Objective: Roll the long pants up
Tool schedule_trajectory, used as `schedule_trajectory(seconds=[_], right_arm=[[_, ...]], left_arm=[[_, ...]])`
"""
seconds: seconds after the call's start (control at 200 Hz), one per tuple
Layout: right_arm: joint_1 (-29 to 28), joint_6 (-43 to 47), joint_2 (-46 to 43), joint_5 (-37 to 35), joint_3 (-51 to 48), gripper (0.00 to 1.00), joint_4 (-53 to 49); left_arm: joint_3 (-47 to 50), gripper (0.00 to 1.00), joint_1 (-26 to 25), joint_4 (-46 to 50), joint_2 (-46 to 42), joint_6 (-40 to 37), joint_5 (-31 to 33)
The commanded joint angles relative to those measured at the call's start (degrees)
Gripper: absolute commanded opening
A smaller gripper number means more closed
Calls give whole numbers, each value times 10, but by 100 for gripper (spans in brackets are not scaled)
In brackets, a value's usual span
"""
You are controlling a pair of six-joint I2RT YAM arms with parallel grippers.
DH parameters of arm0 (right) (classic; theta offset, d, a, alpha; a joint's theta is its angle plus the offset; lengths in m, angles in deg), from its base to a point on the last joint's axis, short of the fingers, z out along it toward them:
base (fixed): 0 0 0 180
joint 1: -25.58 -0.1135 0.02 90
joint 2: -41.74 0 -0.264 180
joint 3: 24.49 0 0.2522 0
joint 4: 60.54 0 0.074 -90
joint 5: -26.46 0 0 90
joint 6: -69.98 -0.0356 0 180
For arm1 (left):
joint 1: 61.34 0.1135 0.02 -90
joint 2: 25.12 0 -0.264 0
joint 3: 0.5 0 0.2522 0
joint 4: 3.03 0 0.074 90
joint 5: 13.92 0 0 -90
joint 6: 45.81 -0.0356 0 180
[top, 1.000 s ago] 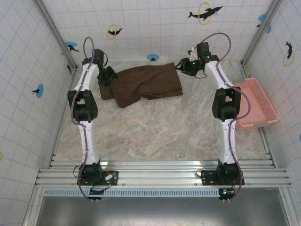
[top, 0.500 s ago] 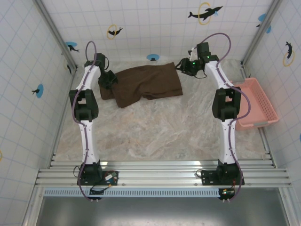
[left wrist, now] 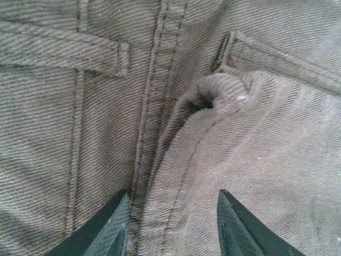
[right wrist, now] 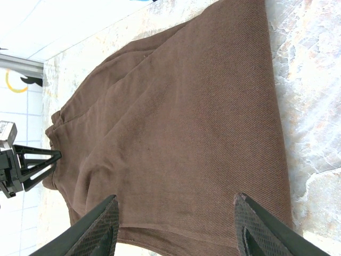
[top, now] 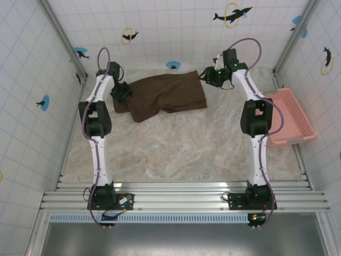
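Roughly at the far middle of the marbled table [top: 181, 154] lie the long pants [top: 168, 95], dark brown, folded into a broad flat band running left to right, with a lower lobe sagging toward the near left. Left gripper [top: 123, 92] is down at the left end of the cloth, right on the fabric. Its wrist view shows twill weave close up, a double-stitched seam [left wrist: 154, 96] running near to far, a sewn strap [left wrist: 69, 53] at the far left, and a lighter upper layer whose hemmed edge curls into a small raised fold [left wrist: 213, 93]. Both dark green fingers [left wrist: 109, 226] stand apart, one on each side of that hemmed edge, with cloth between them. Whether they are already nipping it I cannot tell; they read as spread. Right gripper [top: 206, 76] hangs at the far right corner of the pants, just beside the edge, apart from the cloth. In its wrist view the two textured fingers [right wrist: 98, 229] are wide apart with nothing between them, looking along the length of the brown fabric toward the other arm's tool at the opposite end. Marbled surface shows bare along the right side of the cloth. Pink basket [top: 298, 114] sits at the right wall, well apart from the pants. Tiled walls carry dolphin stickers [top: 229, 15].
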Motion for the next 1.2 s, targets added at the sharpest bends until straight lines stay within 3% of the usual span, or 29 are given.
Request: schedule_trajectory(seconds=[0.0,0.3,0.45,0.806,0.901,0.986,1.196], right_arm=[[1,2,1,5,-3,59,8],[1,4,1,5,-4,59,9],[1,4,2,5,-3,59,8],[2,4,7,4,-1,59,9],[2,3,9,3,0,59,9],[2,1,11,4,0,59,9],[4,0,13,2,1,59,10]], left_arm=[[2,46,-2,20,7,-18,14],[-23,44,-2,22,24,-7,9],[-26,30,-2,7,28,9,-3],[-49,21,-1,6,31,16,-16],[-52,6,0,5,31,16,-16],[-57,0,3,5,35,18,-18],[-65,0,8,-2,46,27,-33]])
